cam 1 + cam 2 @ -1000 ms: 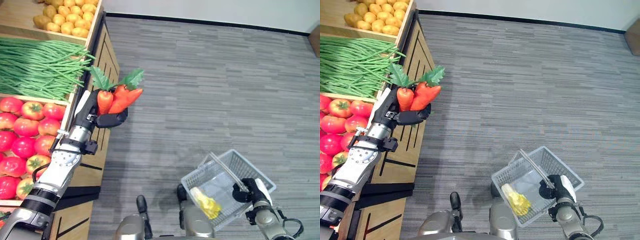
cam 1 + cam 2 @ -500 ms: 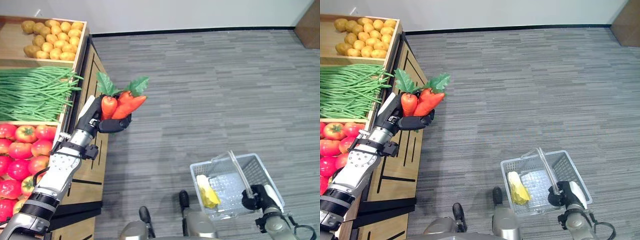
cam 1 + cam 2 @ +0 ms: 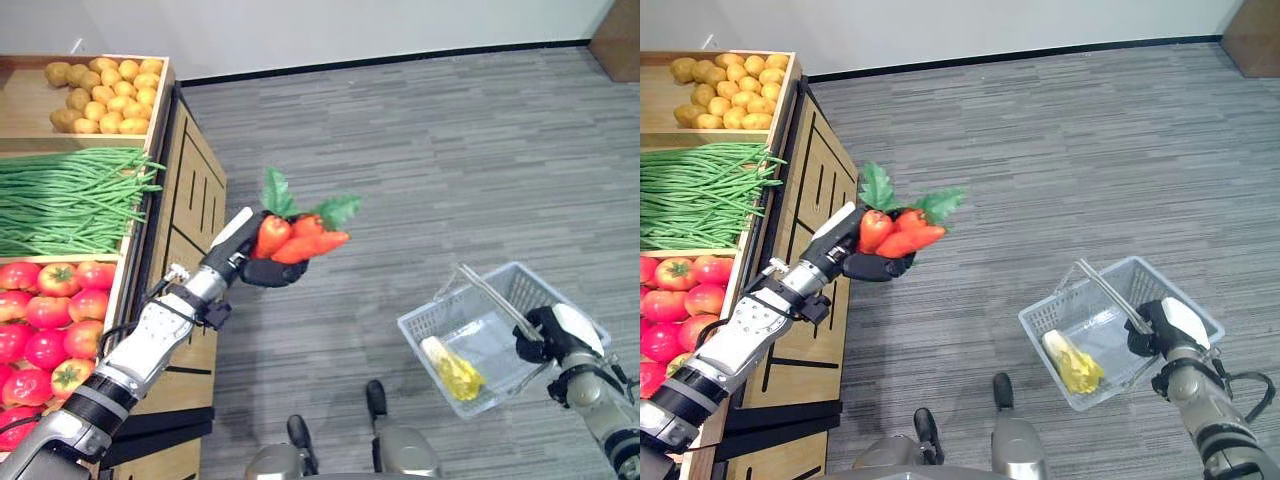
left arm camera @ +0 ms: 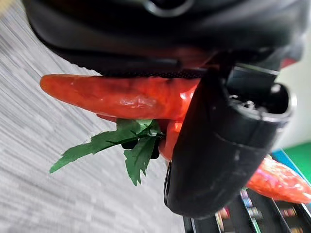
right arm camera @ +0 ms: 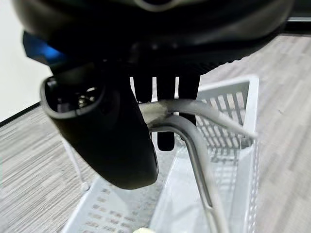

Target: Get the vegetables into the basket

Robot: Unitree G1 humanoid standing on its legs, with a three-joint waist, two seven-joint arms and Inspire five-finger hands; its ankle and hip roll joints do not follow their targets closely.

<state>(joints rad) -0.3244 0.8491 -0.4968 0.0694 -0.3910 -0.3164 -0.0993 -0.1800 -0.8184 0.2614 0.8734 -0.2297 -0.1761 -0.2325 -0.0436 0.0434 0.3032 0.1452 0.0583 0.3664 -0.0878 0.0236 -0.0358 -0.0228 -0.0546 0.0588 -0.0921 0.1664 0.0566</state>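
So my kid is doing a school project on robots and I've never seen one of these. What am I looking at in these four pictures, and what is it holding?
It is a two-armed humanoid robot in a shop. Two pictures come from cameras in its head, looking down; the other two sit on its wrists, very close to each hand. Its left hand is curled round a bunch of carrots with green leaves, held out over the grey floor. Its right hand grips the handle of a pale plastic basket, which already contains a yellowish vegetable. On the robot's left is a wooden stand with potatoes, green beans and tomatoes.
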